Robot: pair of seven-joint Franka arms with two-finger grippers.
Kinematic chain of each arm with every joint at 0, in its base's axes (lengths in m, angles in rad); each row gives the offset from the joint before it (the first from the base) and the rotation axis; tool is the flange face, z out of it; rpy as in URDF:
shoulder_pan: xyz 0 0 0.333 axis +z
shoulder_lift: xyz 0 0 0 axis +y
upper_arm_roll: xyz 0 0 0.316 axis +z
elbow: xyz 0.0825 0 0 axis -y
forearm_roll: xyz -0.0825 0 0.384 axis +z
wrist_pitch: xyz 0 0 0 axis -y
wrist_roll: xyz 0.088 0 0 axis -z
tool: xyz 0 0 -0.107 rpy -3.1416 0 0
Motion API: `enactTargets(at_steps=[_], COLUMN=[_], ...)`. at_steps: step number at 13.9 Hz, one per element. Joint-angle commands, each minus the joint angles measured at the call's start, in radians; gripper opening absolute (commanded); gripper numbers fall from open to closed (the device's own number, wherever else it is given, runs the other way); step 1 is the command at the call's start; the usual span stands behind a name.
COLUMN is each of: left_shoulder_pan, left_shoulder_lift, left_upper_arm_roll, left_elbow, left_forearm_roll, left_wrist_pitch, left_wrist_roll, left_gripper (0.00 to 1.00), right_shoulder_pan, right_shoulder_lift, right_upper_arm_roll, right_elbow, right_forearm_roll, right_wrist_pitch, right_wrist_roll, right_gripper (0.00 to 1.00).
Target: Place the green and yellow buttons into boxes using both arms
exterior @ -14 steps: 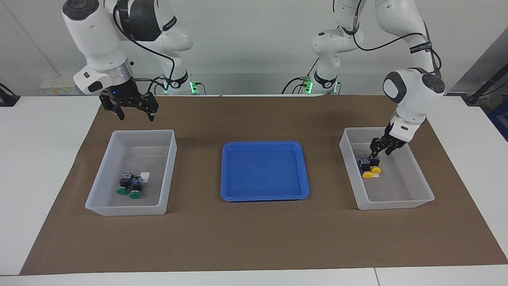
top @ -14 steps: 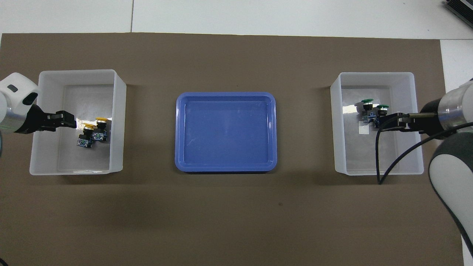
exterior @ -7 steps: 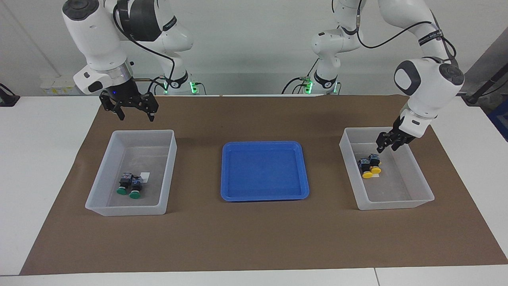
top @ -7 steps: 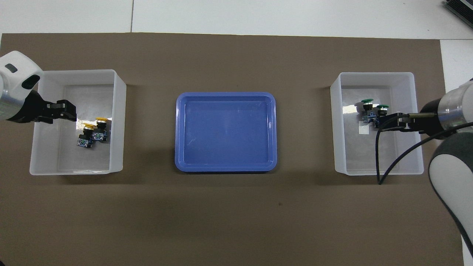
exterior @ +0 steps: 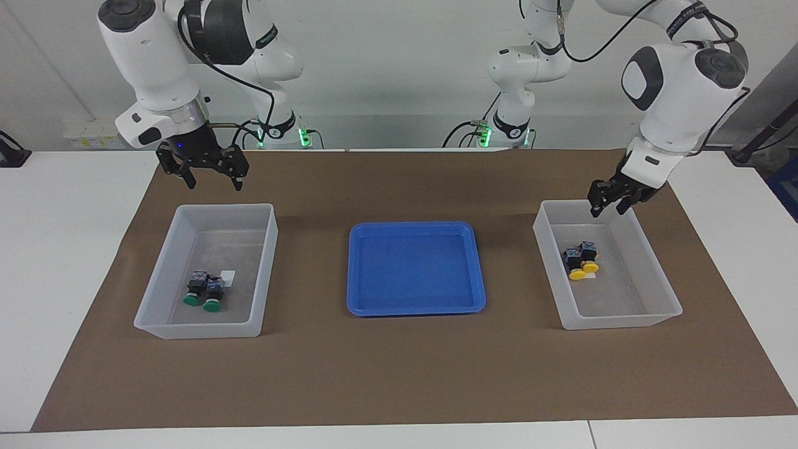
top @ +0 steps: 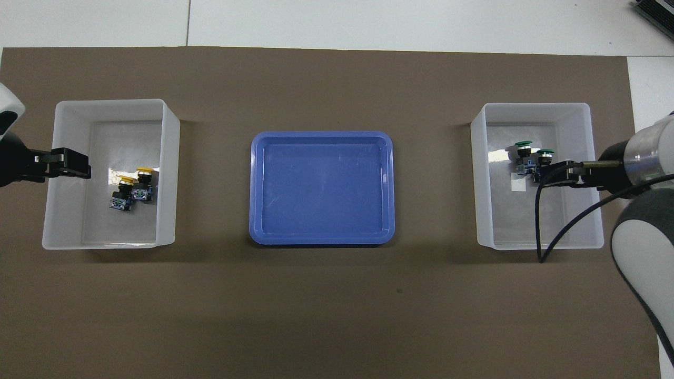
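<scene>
Two yellow buttons [exterior: 578, 262] [top: 131, 191] lie side by side on the floor of the box [exterior: 617, 321] [top: 105, 244] at the left arm's end. My left gripper [exterior: 606, 211] [top: 84, 164] hangs open and empty high over the middle of that box, apart from the buttons. Two green buttons [exterior: 204, 294] [top: 532, 154] lie together in the other box [exterior: 196, 330] [top: 537, 244] at the right arm's end. My right gripper [exterior: 213, 184] [top: 547, 173] waits open and empty, raised over the middle of that box.
A shallow blue tray [exterior: 414, 307] [top: 321, 239] sits between the two boxes at the middle of the brown mat [exterior: 399, 374]. A small white label [exterior: 228, 276] lies beside the green buttons. Black cables trail from both arms.
My left gripper has lifted out of the box, away from the yellow buttons, and its fingers have spread. The buttons stayed put. The right arm has not moved.
</scene>
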State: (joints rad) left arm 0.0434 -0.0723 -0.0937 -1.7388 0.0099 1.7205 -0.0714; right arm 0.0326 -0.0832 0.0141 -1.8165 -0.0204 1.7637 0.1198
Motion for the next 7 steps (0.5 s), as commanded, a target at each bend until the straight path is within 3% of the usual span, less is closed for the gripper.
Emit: enactTargets(at_steps=[1,7], left_shoulder_pan=[-0.016,-0.016], left_shoulder_lift=[-0.018,-0.015], left_upper_arm_roll=[0.0,-0.003], left_elbow=[-0.015,-0.01], left_forearm_roll=[0.019,0.018], left_wrist_pitch=[-0.002,0.005], left_wrist_roll=[-0.005,-0.011], left_gripper=[1.0,1.0], right_shoulder_pan=[-0.01,-0.01], right_shoulder_lift=[-0.004,-0.004], right_upper_arm_roll=[0.003,0.003], right_elbow=[-0.004,-0.004], right_forearm_roll=[0.011,0.011], right_wrist_pitch=[0.0,0.0], right_wrist_roll=[-0.017,-0.017], right_gripper=[1.0,1.0])
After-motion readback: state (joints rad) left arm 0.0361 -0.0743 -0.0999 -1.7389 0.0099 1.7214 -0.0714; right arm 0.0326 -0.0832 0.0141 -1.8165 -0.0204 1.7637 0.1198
